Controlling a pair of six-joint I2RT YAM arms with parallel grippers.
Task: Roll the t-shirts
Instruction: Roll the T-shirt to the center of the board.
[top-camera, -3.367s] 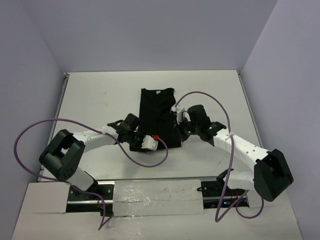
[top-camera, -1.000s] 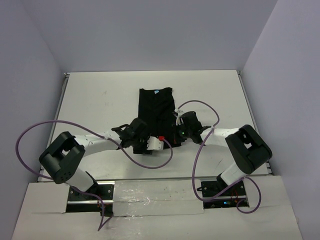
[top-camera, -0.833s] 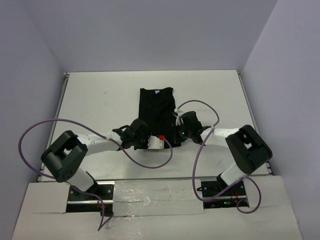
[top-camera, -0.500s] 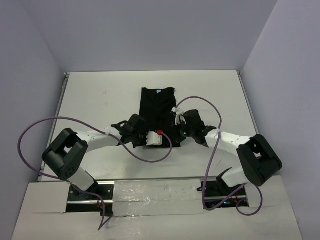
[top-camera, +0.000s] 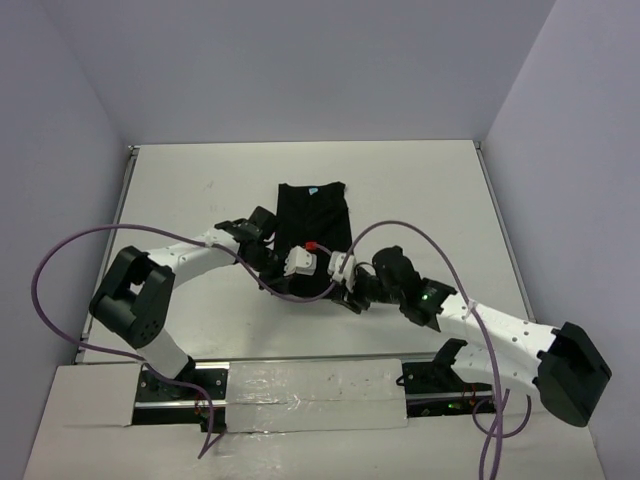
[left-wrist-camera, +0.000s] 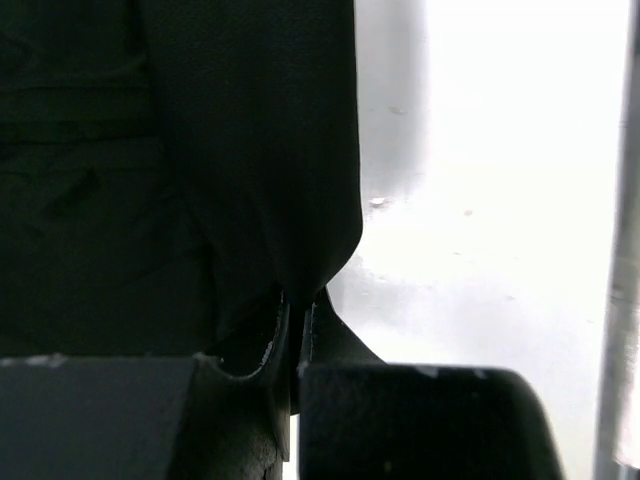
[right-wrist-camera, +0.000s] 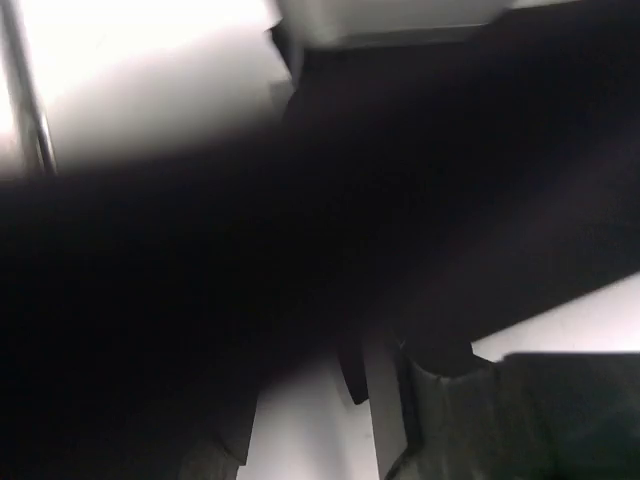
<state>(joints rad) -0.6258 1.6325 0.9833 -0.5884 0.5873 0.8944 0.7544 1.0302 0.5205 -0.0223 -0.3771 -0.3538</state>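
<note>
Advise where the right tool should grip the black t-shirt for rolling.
Likely the near edge on its right side, coming low from the near side. The t-shirt lies flat farther back, neck tag at the far end, and the left tool pinches a fabric edge, so a matching pinch should keep the roll even.

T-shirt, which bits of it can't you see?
- Top view: near end of the t-shirt, covered by the left arm and right arm.
- Right wrist view: dark blur; whether the right tool grips cloth is unclear.
- Left wrist view: cloth cut off by top and left edges.
</note>
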